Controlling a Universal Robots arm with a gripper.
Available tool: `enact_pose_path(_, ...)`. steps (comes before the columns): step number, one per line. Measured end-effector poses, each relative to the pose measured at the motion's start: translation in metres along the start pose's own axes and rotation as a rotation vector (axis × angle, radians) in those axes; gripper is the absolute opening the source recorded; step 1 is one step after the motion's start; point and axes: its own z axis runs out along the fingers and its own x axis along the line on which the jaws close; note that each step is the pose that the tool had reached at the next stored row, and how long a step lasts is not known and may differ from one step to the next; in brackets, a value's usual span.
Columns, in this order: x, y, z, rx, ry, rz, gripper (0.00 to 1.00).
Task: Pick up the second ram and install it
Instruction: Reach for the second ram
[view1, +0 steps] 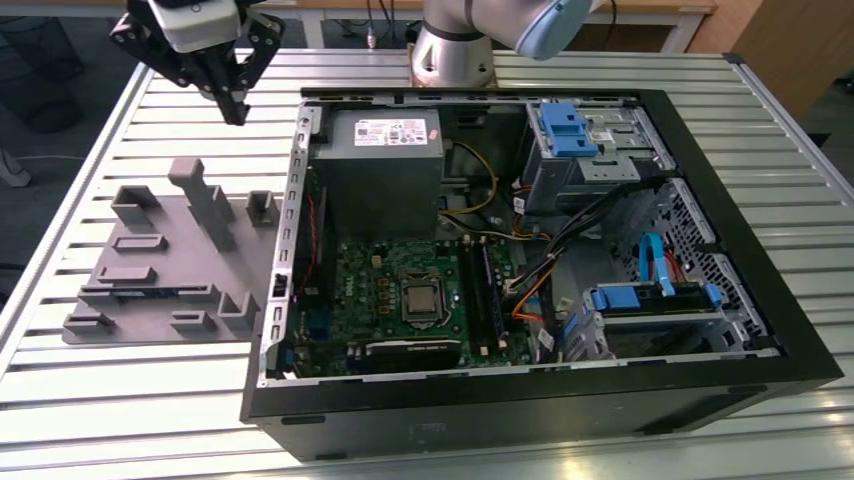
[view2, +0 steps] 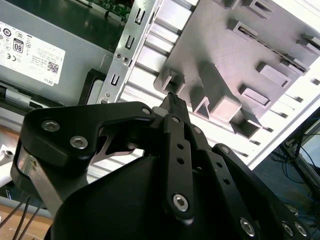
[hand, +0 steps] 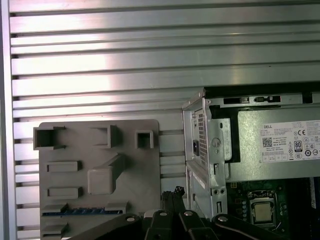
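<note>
The second ram (view1: 147, 293) is a thin blue-green stick lying on edge in a long slot of the grey tray (view1: 160, 225), near the tray's front end at the exterior view's left. The first wrist view shows the same ram as a blue strip (hand: 80, 211) low on the tray (hand: 145, 175). My gripper (view1: 238, 112) hangs high over the table past the tray's far end, fingers pointing down, shut and holding nothing. Its black fingertips meet in both wrist views (view2: 172, 100) (hand: 172, 192). The green motherboard (view1: 387, 265) lies inside the open case, with long dark memory slots (view1: 481, 290) beside the processor socket (view1: 420, 297).
The open black computer case (view1: 534, 400) lies on the slatted metal table (view1: 134, 400). Inside it are a grey power supply (view1: 380, 165), blue drive holders (view1: 574, 130) and loose cables. Upright grey blocks (view1: 200, 195) rise from the tray. The arm's base (view1: 454, 55) stands behind the case.
</note>
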Motion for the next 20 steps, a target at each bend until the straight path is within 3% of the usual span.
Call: enact_pose_path(20, 0.0086, -0.0007, 0.0001, -0.0004, -0.0001, 0.0, 0.11)
